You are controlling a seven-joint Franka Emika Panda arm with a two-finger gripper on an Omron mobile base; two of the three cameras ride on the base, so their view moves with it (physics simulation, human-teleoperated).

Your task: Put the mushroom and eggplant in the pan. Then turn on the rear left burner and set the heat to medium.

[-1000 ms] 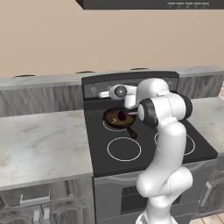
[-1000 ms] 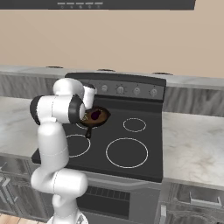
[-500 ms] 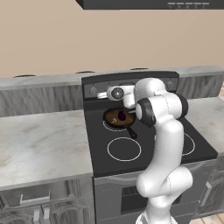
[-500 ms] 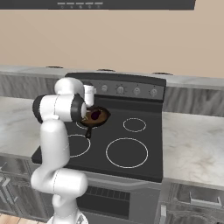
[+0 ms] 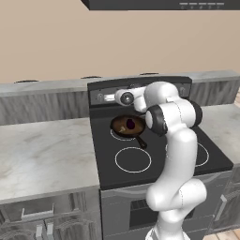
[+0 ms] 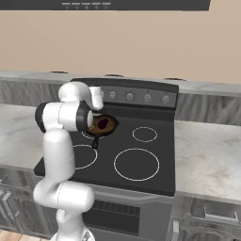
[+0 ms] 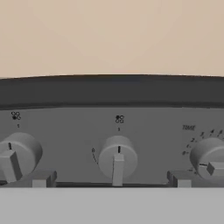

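The pan (image 5: 126,126) (image 6: 102,125) sits on the black cooktop over the rear left burner (image 5: 114,135), of which a thin white arc shows. The dark-purple eggplant (image 5: 130,124) (image 6: 103,124) lies inside the pan. I can just make out what is likely the mushroom, pale tan against the brown inside. My gripper (image 5: 115,97) (image 6: 100,95) is above and behind the pan, pointed at the stove's control panel. In the hand view the gripper (image 7: 111,180) is open and empty, its fingertips (image 7: 42,179) either side of a grey knob (image 7: 117,159) whose pointer stands straight up.
Other knobs flank it, left (image 7: 15,155) and right (image 7: 210,160). The pan's black handle (image 5: 140,141) points toward the front left burner (image 5: 133,159). Grey stone counters (image 5: 42,154) (image 6: 207,160) lie on both sides of the stove; a hood (image 5: 154,3) hangs overhead.
The hand has edged slightly closer to the control panel. The jaws have stayed open, and the pan and eggplant have not moved.
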